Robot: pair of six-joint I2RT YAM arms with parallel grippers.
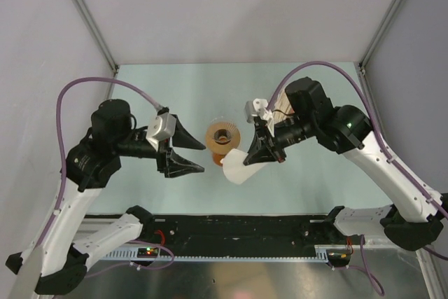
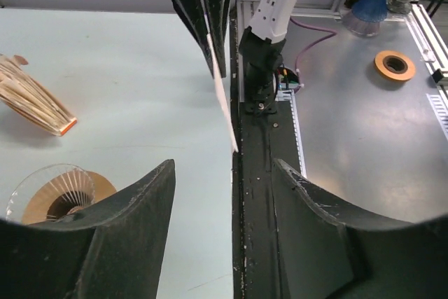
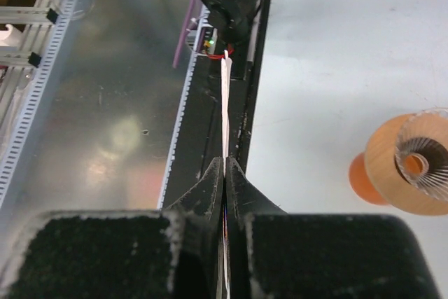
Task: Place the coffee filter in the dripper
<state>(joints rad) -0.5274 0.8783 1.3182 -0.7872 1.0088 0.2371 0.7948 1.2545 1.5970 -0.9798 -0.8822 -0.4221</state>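
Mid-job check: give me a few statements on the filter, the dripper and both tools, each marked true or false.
1. The right tool is shut on the coffee filter. True.
2. The coffee filter sits in the dripper. False: it is held beside the dripper, outside it.
3. The left tool is open and holds nothing. True.
4. The dripper lies tipped on its side. False: it stands upright.

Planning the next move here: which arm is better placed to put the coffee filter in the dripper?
The right. Its end effector is shut on the coffee filter, held just beside the dripper. The left end effector is open and empty.
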